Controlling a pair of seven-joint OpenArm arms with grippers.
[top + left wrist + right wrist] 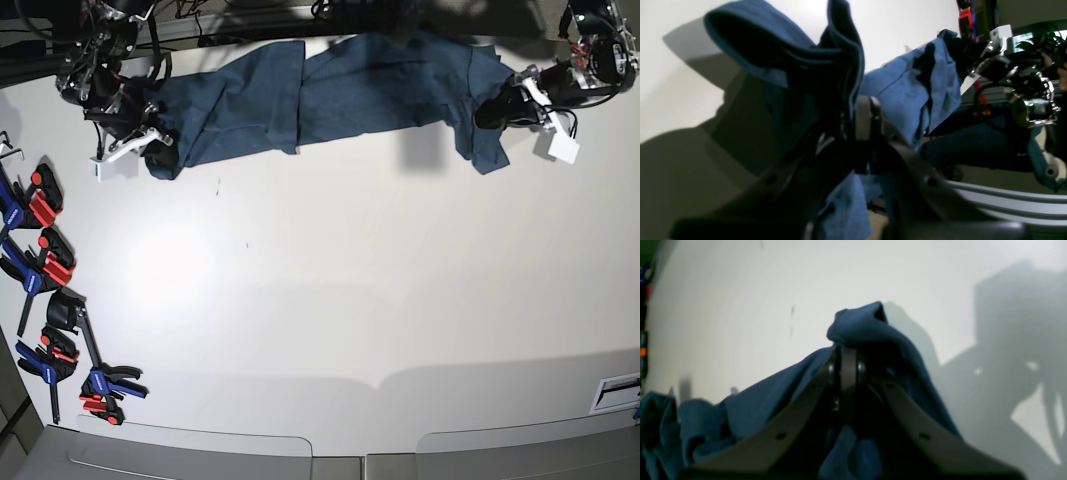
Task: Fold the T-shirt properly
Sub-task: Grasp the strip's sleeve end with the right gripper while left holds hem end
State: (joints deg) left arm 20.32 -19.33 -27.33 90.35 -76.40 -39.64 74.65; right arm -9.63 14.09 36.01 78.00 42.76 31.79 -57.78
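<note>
Right at the left gripper (pixel 857 116) we see the jaws pressed together on a thick bunch of the T-shirt (pixel 907 90), several dark layers rolled over the fingertips and more cloth hanging below them. Same story at the right gripper (pixel 846 366): jaws clamped tight, a knot of blue fabric (pixel 860 323) puckering just above the tips and the rest draping down past both fingers. So we hold the shirt at both ends.

Looking outward, the garment (pixel 330 90) runs between our two grippers as one long band across the white table (pixel 350 300), sagging and creased, part lapped over itself near the middle.

We judge it light, soft and utterly limp: it will follow wherever we pull, and slack will bunch. The bunched pinches look secure, but we would rather hold a clean edge or shoulder corners for a tidy fold.

Farthest from the left gripper, the clamps (pixel 50 270) lie clear of the cloth.
</note>
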